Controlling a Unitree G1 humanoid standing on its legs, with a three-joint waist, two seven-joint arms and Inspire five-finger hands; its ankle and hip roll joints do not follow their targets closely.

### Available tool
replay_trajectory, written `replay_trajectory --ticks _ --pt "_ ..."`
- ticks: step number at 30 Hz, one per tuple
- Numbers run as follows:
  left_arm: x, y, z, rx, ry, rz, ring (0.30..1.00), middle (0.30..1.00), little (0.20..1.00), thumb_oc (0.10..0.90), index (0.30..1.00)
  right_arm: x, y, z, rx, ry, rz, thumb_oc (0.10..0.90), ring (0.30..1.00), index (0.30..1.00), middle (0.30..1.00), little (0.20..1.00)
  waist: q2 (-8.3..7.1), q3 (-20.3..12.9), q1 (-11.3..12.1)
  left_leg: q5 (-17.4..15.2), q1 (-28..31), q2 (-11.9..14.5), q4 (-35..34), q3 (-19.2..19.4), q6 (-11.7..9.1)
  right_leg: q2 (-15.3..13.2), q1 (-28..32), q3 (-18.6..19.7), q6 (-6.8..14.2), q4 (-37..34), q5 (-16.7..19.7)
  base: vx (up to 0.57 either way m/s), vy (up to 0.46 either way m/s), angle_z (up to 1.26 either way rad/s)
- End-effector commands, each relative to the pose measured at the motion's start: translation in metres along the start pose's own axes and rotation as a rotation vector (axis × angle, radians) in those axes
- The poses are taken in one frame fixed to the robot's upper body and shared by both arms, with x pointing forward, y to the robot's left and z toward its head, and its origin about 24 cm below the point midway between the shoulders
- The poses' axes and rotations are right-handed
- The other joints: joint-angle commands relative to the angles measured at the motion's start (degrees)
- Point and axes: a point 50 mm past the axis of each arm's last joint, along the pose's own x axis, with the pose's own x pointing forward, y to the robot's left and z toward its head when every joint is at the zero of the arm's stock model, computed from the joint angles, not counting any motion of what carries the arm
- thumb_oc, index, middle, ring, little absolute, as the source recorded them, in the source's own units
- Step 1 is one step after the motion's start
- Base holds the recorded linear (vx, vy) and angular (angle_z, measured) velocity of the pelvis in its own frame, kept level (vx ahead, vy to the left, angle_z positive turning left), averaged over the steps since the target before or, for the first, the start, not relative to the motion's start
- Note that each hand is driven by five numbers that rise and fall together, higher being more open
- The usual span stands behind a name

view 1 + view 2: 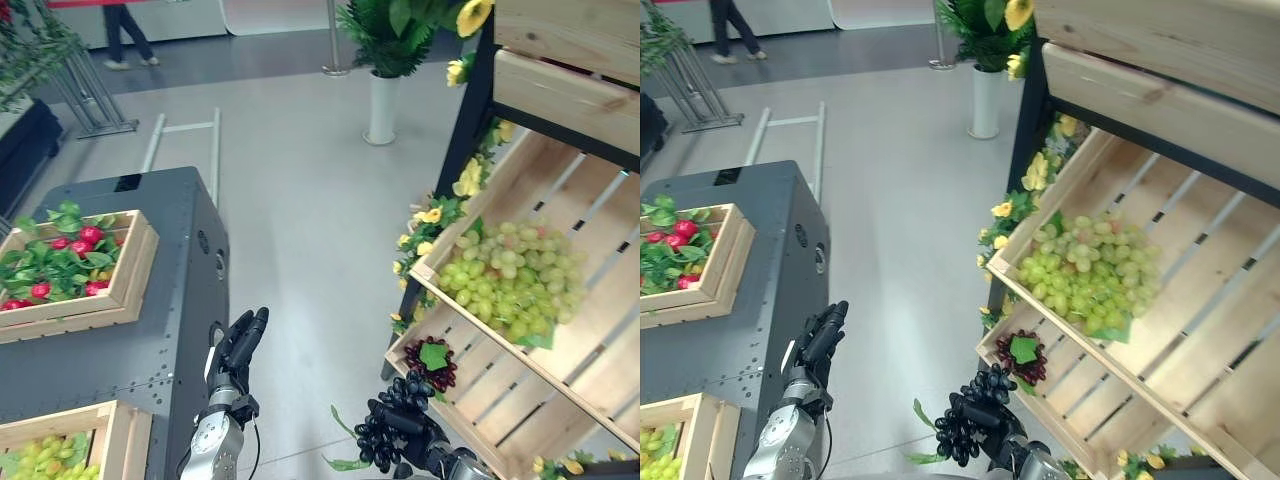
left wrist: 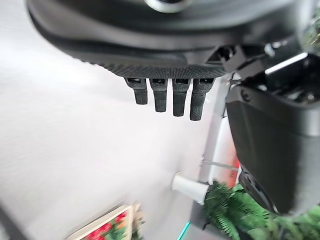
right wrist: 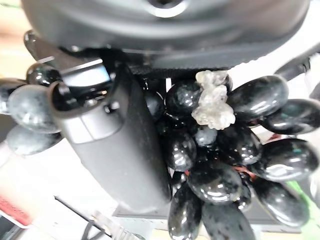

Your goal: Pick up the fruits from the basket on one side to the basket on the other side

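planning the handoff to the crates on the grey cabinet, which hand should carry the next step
The right hand: its fingers are already curled round the black grape bunch, held just off the lower shelf crate. The left hand is open and holds nothing, beside the grey cabinet.

The grape bunch (image 3: 220, 165) in the dark right robot hand (image 1: 425, 435) is glossy black. Pale wooden crates (image 1: 560, 330) beside it hold light green grapes (image 1: 510, 275) and a dark red bunch (image 1: 437, 362) with a green leaf. The bench (image 1: 150, 330) is dark grey; its tray (image 1: 130, 290) holds red fruit (image 1: 85, 240) among green leaves.
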Motion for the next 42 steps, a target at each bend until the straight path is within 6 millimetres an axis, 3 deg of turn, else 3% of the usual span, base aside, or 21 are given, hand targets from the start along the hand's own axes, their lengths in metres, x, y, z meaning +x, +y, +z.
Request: replay_trajectory --ticks 1,2,3,6,8,13,19,20,25,28,34,37,42 --pt "0.02 -0.027 0.056 -0.042 -0.27 -0.08 0.9 0.9 0.9 0.8 0.9 0.009 0.029 0.088 -0.097 -0.351 0.11 0.4 0.3 0.3 0.3 0.3 2.89 6.46 -0.95 -1.78 -0.55 -1.95 -4.98 0.49 2.33 1.16 0.4 -3.01 -2.6 11.35 -10.3 -0.09 0.17 -1.02" --pt "0.021 -0.028 0.057 -0.039 -0.272 -0.08 0.9 0.9 0.9 0.8 0.9 0.009 0.029 0.09 -0.096 -0.357 0.109 0.4 0.3 0.3 0.3 0.3 2.85 6.66 -1.01 -1.86 -1.05 -1.8 -4.23 0.68 2.23 1.03 0.05 -3.17 -2.63 11.69 -10.27 -0.2 0.108 -1.38" --pt "0.03 -0.04 0.072 -0.055 -0.306 -0.103 0.9 0.9 0.9 0.8 0.9 0.008 0.033 0.112 -0.063 -0.45 0.104 0.4 0.3 0.3 0.3 0.3 2.68 9.21 -1.26 -3.21 -4.65 -1.64 1.25 0.33 1.54 0.38 -2.57 -3.31 -2.66 14.85 -10.8 -0.24 0.069 -1.14" --pt "0.034 -0.049 0.084 -0.039 -0.363 -0.122 0.9 0.9 0.9 0.8 0.9 0.007 0.032 0.131 -0.037 -0.549 0.082 0.4 0.3 0.3 0.3 0.3 2.76 11.51 -1.15 -5.14 -6.08 -1.76 3.71 1.39 2.36 -0.18 -6.25 -3.83 -2.82 19.06 -11.43 -0.18 0.094 -0.47" --pt "0.036 -0.058 0.094 -0.067 -0.407 -0.136 0.9 0.9 0.9 0.8 0.9 0.004 0.037 0.155 -0.033 -0.649 0.071 0.4 0.3 0.3 0.3 0.3 2.69 13.76 -1.03 -6.39 -10.39 -1.56 8.09 1.44 2.32 -0.21 -9.77 -3.27 -3.22 21.75 -11.82 -0.24 0.078 -0.03" --pt "0.037 -0.067 0.102 -0.066 -0.428 -0.139 0.9 0.9 0.9 0.8 0.9 -0.008 0.045 0.2 -0.002 -0.807 0.064 0.4 0.3 0.3 0.3 0.3 2.38 16.15 -0.58 -9.03 -15.58 -1.27 14.13 1.4 3.0 -0.01 -14.58 -3.5 -4.39 27.29 -13.67 -0.12 0.05 0.0" --pt "0.038 -0.072 0.105 -0.057 -0.435 -0.166 0.9 0.9 0.9 0.8 0.9 -0.034 0.056 0.26 0.002 -1.018 0.043 0.4 0.3 0.3 0.3 0.3 2.5 18.53 0.54 -12.14 -21.2 -1.49 21.71 0.35 4.57 -1.58 -20.8 -4.12 -5.22 36.26 -15.87 -0.06 0.027 0.08" --pt "0.037 -0.077 0.107 -0.057 -0.445 -0.184 0.9 0.9 0.9 0.8 0.9 -0.044 0.056 0.28 -0.008 -1.068 0.025 0.4 0.3 0.3 0.3 0.3 2.68 19.09 0.83 -12.81 -22.57 -1.49 23.68 -0.07 4.64 -2.02 -22.03 -4.43 -5.43 38.1 -16.37 -0.04 0.017 0.1" --pt "0.034 -0.091 0.118 -0.017 -0.496 -0.253 0.9 0.9 0.9 0.8 0.9 -0.082 0.056 0.338 -0.024 -1.224 -0.072 0.4 0.3 0.3 0.3 0.3 3.48 20.33 2.22 -14.83 -27.42 -2.23 29.54 -1.16 5.94 -3.84 -27.75 -4.72 -6.07 45.64 -18.26 -0.04 0.009 0.21" --pt "0.031 -0.099 0.121 -0.003 -0.504 -0.286 0.9 0.9 0.9 0.8 0.9 -0.102 0.057 0.365 -0.053 -1.284 -0.163 0.4 0.3 0.3 0.3 0.3 3.79 20.37 3.19 -15.43 -30.08 -2.78 31.84 -1.87 6.37 -4.21 -30.53 -4.96 -6.12 48.17 -18.63 -0.02 -0.024 0.21" --pt "0.03 -0.101 0.122 0.023 -0.487 -0.324 0.9 0.9 0.9 0.8 0.9 -0.135 0.052 0.402 -0.109 -1.297 -0.392 0.4 0.3 0.3 0.3 0.3 3.68 20.39 4.83 -15.15 -33.25 -3.31 32.96 -3.17 6.59 -4.01 -33.53 -5.72 -6.21 49.89 -18.28 -0.02 -0.05 0.17" --pt "0.029 -0.1 0.123 0.032 -0.49 -0.332 0.9 0.9 0.9 0.8 0.9 -0.147 0.042 0.412 -0.262 -1.234 -0.605 0.4 0.3 0.3 0.3 0.3 3.34 20.39 5.53 -14.58 -34.16 -3.26 32.73 -3.62 6.57 -3.82 -34.06 -6.3 -6.22 49.61 -17.69 -0.02 -0.043 0.11" --pt "0.028 -0.098 0.125 0.049 -0.498 -0.339 0.9 0.9 0.9 0.8 0.9 -0.163 0.018 0.418 -0.353 -1.112 -0.812 0.4 0.3 0.3 0.3 0.3 2.81 20.39 6.28 -14.12 -35.3 -3.19 32.43 -4.19 6.77 -3.34 -34.95 -6.83 -6.28 49.43 -17.08 -0.03 -0.031 0.1"
